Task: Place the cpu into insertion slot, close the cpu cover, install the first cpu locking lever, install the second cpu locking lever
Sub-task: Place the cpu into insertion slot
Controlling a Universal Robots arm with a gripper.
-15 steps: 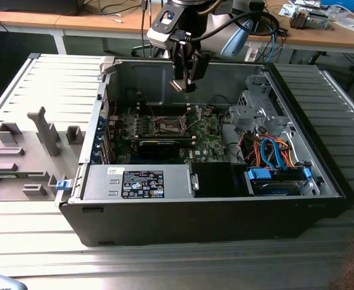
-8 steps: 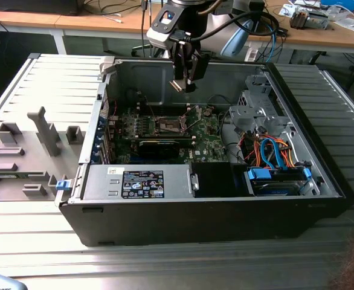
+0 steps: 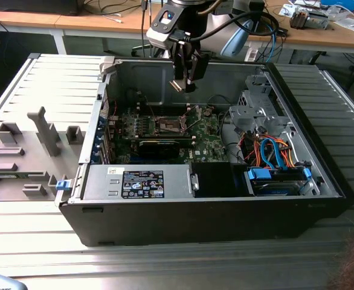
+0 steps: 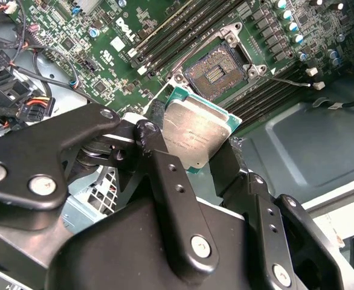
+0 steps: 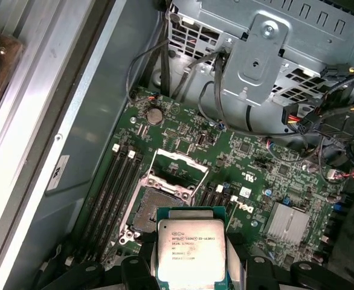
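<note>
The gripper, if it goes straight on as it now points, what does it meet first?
Probably the open insertion slot, cpu first: the gripper holds the cpu above it, with nothing between. Depth is unclear; it might land beside it.

An open case (image 3: 213, 223) lies on the ribbed counter (image 3: 165, 266). It contains a power supply (image 3: 135, 184), a drive cage (image 3: 255, 109) and blue cables (image 3: 275, 147).

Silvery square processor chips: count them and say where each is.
1. The silvery-grey square metal chip is clamped in the black pincer, held clear above the empty gold-contact square socket on the green circuit board. Some may be hidden.
</note>
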